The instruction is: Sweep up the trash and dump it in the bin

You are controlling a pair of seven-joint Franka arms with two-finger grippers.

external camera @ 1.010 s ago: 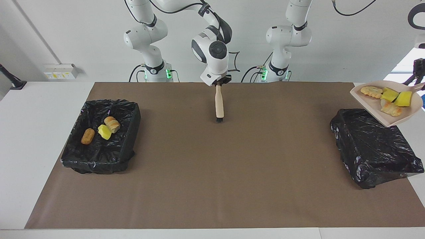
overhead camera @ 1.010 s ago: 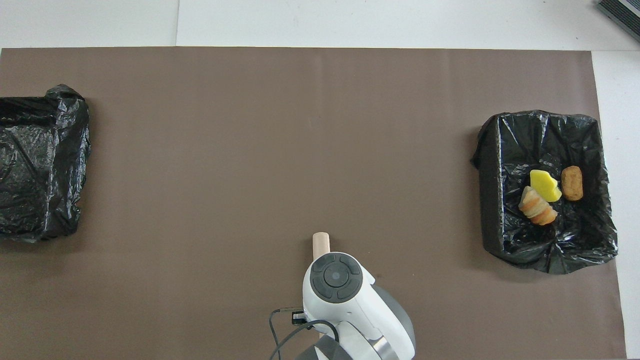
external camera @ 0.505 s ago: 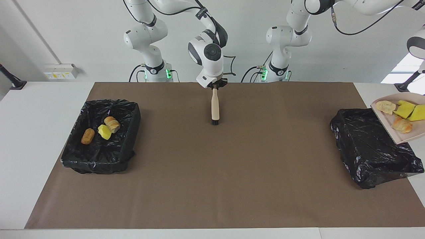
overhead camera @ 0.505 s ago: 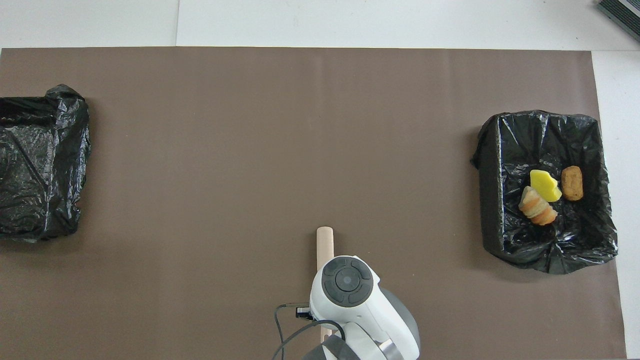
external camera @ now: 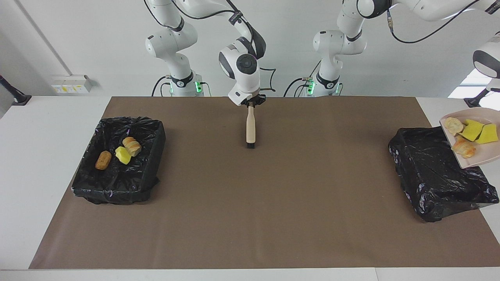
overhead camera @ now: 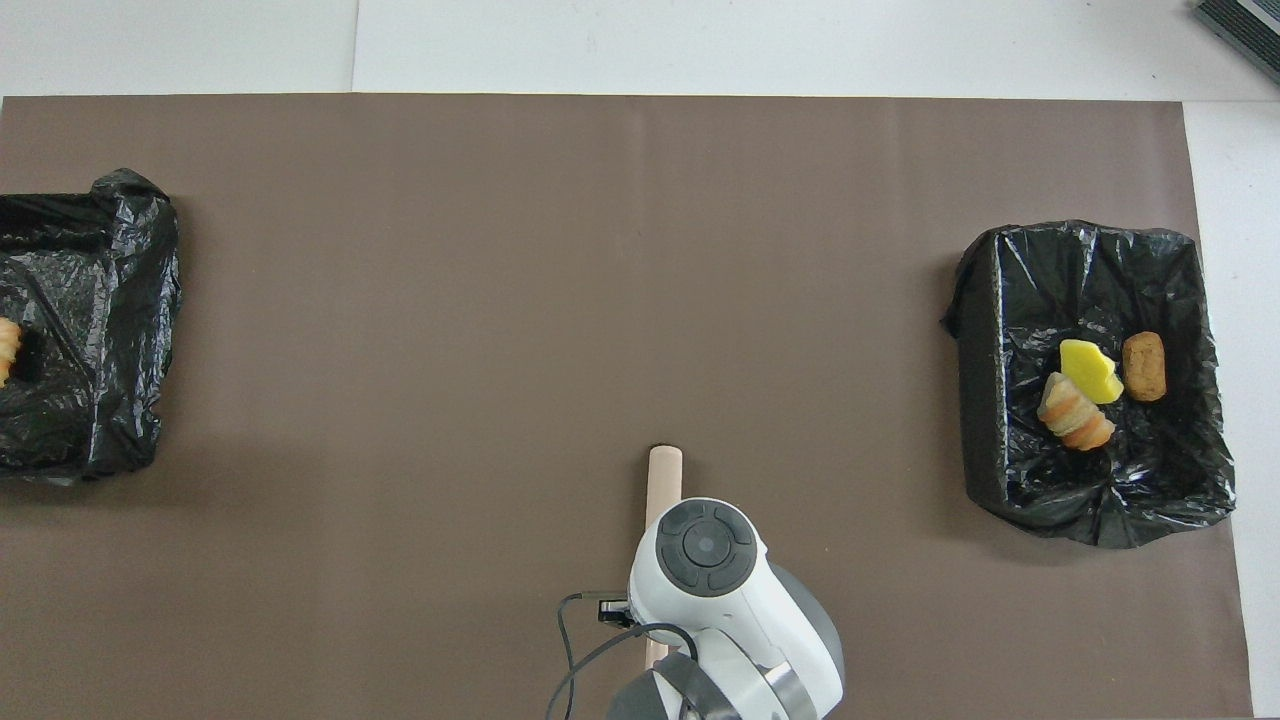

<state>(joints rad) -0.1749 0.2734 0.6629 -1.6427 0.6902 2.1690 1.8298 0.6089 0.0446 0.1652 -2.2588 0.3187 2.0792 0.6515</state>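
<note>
Now, at the right arm's end of the table sits a black-lined bin (external camera: 117, 183). It already holds three pieces of the trash: a brown lump (external camera: 103, 160), a yellow sponge chunk (external camera: 123, 155) and a bread-like roll (external camera: 133, 146), close together on its floor.

Near the middle of the brown mat's edge on the arms' side, the right gripper (external camera: 250, 102) is clamped on the brush (external camera: 250, 128). The brush is held nearly level, with its dark bristles at or just above the mat (contact cannot be told). That arm waits.

Toward the left arm's end lies the second bin (external camera: 433, 183), its liner crumpled. Above the corner of it nearest the left arm's end hangs the dustpan (external camera: 478, 160), tilted so that its open lip slopes down toward the bin's middle. The left gripper is out of frame past the pan's handle, closed, and by all signs it carries the pan.

Four pieces ride on the pan: a pale bread lump (external camera: 454, 125), two yellow chunks (external camera: 472, 130) and an orange-brown pastry piece (external camera: 463, 148), which lies lowest and closest to the lip.

The dump turns on this slope. The pieces sit up-slope of the lip and the bin lies down-slope under it, so more tilt should slide them in. The risk is that the lip is too close to the bin's rim.
</note>
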